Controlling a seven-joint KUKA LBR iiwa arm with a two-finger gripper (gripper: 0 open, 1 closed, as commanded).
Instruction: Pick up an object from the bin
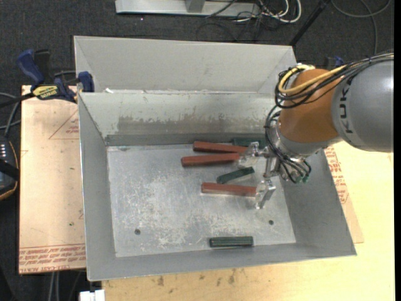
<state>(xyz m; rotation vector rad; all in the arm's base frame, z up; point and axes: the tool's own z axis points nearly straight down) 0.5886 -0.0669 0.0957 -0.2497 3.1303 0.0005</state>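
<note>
Short dark green stick (235,176), as we see it, lies tilted a little to the right of the frame's centre, on the floor of the grey metal bin (156,231). Its right end reaches in between the two fingers (264,194) of the pincer (259,173). We see the pincer spread wide, one finger toward the bin's back wall and the other toward the lower edge of the frame, with nothing clamped between them.

Just below the green stick lies a red-brown bar (227,189). Its right end is at the lower finger, though we cannot tell whether the two touch. Above, an upper red-brown stick (216,147) lies near the back wall, and a lower red-brown stick (207,161) lies just beneath it. Both point toward the upper finger. A lone dark green bar (231,242) rests well apart from the others, near the front wall in the lower middle of the frame. The arm's orange cover (307,115) hangs over the bin's right side.
</note>
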